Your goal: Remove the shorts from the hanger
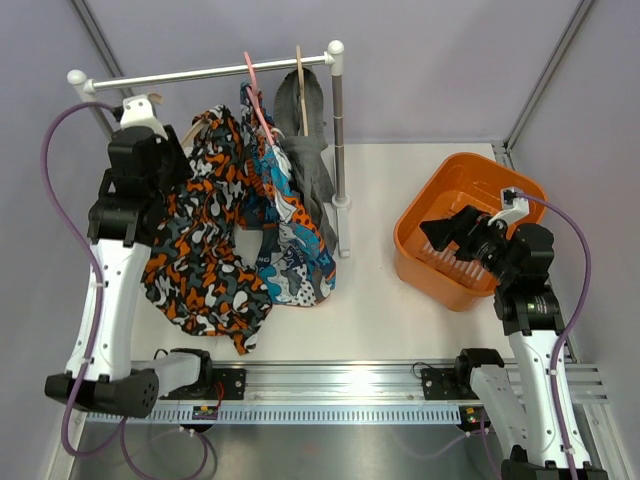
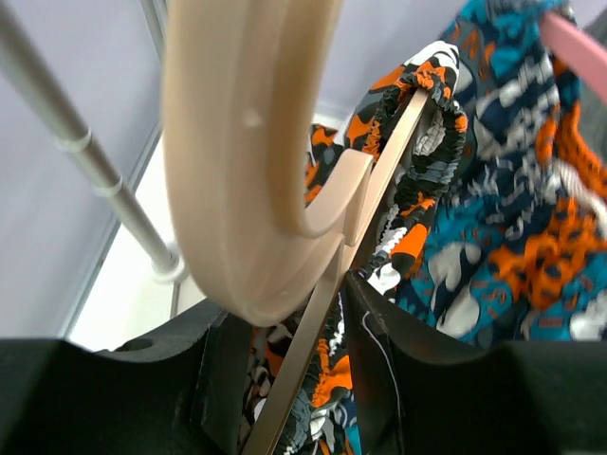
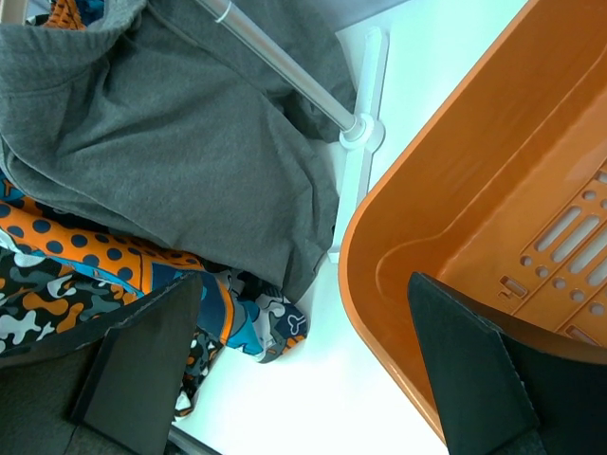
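The left gripper (image 2: 296, 322) has its fingers clamped on the thin arm of a beige hanger (image 2: 247, 142), whose big hook is off the rail (image 1: 200, 73) at the rack's left end. The camouflage shorts (image 1: 200, 265) are on this hanger, their gathered waistband threaded on its arm and the rest draped down beside the left arm. The other 2 shorts are on the rail: the blue-orange patterned shorts (image 1: 295, 235) on a pink hanger (image 1: 258, 95), and just right of them the dark grey shorts (image 1: 315, 165) on a wooden hanger (image 1: 300, 80). The right gripper (image 3: 305, 284) hovers over the orange basket (image 1: 440, 195) on the table (image 1: 400, 310), its fingers wide apart and holding nothing.
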